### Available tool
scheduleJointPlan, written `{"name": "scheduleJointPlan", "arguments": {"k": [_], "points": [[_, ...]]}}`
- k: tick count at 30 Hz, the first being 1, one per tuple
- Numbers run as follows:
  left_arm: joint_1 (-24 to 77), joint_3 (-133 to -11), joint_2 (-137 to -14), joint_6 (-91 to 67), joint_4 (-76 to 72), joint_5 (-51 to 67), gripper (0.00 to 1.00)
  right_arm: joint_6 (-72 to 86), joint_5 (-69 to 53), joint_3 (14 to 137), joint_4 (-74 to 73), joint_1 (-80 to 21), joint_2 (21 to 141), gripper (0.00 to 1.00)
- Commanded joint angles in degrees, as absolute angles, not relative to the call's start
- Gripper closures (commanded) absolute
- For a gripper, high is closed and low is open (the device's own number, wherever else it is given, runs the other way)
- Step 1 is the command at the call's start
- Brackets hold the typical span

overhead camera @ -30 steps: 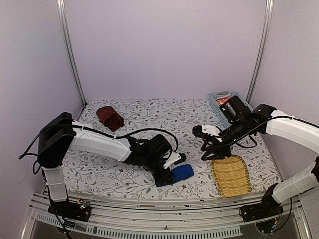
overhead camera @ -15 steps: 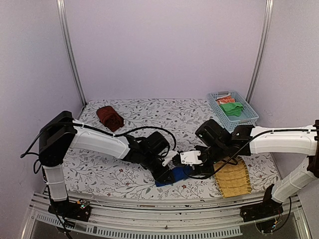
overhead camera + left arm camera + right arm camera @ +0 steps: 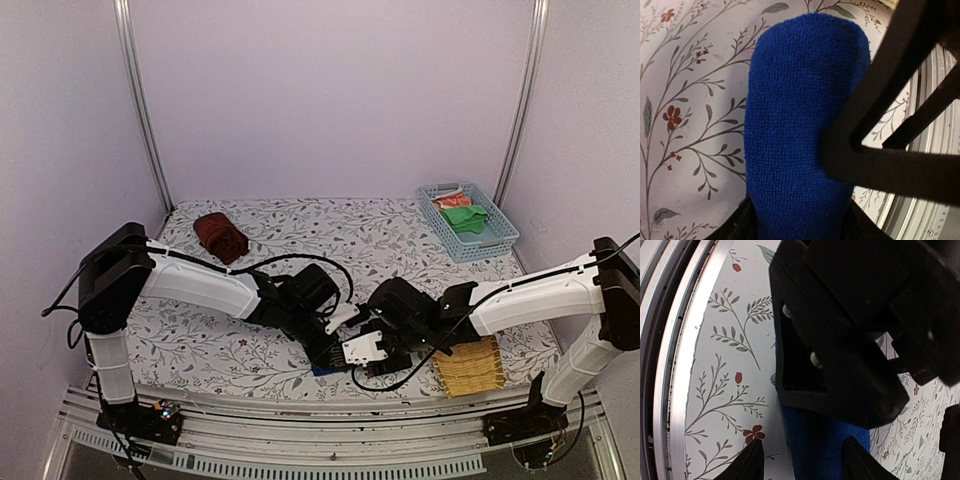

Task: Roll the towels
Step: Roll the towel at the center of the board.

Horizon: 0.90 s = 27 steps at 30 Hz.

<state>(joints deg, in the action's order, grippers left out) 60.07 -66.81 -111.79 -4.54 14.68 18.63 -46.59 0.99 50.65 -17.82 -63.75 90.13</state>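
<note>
By the near edge of the surface (image 3: 200, 345), lower middle of the top view, the blue towel (image 3: 800, 125) is lying rolled, the left gripper (image 3: 796, 227) grasping it in its jaws and the right gripper (image 3: 807, 462) holding its jaws spread around one end, not pinching. Farther back, upper left, the brown towel (image 3: 220, 237) is sitting bundled; the rolling seems nearly done.
</note>
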Motion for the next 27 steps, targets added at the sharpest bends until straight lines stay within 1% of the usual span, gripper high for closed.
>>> {"name": "scheduleJointPlan", "arguments": {"k": [1,12,14,18,19,23,24,25,27], "points": [[60.37,-64.57,-115.49,-4.07,22.44,20.20,0.46,-48.68,5.32,50.10,-11.71,-64.22,92.46,0.44],[60.38,-64.79,-115.19,-3.54,22.49,19.85,0.46,-51.37,8.11,47.89,-4.72,-64.31,98.11,0.42],[60.36,-64.63,-114.72,-3.22,22.19,19.47,0.45,-51.83,8.25,47.11,-3.43,-64.30,99.37,0.43],[60.36,-63.39,-113.31,-2.51,20.83,19.03,0.43,-53.38,9.41,46.16,-2.05,-64.37,102.20,0.57],[60.30,-62.73,-110.92,-2.16,20.19,18.68,0.41,-53.72,9.79,45.92,-2.02,-64.34,102.68,0.61],[59.71,-58.99,-106.12,-1.77,17.78,17.14,0.33,-55.28,10.69,45.06,-2.12,-64.35,103.40,0.77],[59.42,-58.22,-104.82,-1.81,17.17,16.95,0.16,-55.51,10.72,45.08,-2.66,-64.39,103.35,0.80],[59.07,-57.44,-103.64,-1.89,16.80,16.58,0.04,-55.58,10.77,45.04,-3.20,-64.39,103.15,0.84],[58.26,-55.83,-100.90,-2.09,16.29,15.85,0.01,-55.96,11.17,45.04,-3.93,-64.38,102.42,0.90]]}}
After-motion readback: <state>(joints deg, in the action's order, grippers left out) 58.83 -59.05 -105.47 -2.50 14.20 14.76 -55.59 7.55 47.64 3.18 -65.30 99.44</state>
